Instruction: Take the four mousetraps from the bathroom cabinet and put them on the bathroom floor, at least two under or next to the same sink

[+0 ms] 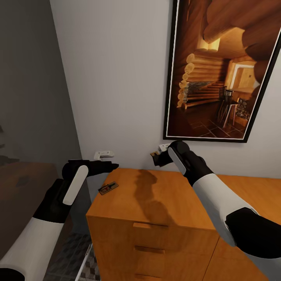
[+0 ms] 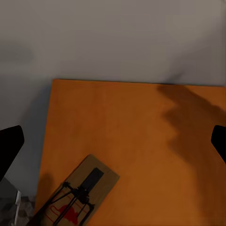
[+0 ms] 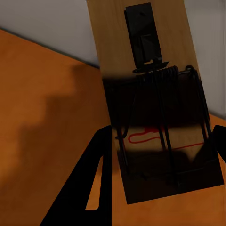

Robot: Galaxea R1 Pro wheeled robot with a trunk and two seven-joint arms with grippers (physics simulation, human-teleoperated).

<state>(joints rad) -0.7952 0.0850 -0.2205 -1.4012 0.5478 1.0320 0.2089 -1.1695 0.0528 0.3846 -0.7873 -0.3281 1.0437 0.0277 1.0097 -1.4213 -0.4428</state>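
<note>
Gripping tan mousetrap [image 3: 155,101], black spring, right gripper [image 1: 159,157]

Head view: evenly and moderately lit render, the left wall [image 1: 27,97] dimmer and grey, with a soft arm shadow lying across the cabinet [image 1: 156,203] top. Wrist views were softer and slightly blurred; in the right one a dark shadow band crossed the mousetrap [image 3: 155,103], its lower part nearly black.

orange cabinet [image 1: 156,203] — tan, red-marked mousetrap [image 3: 150,94]
</note>
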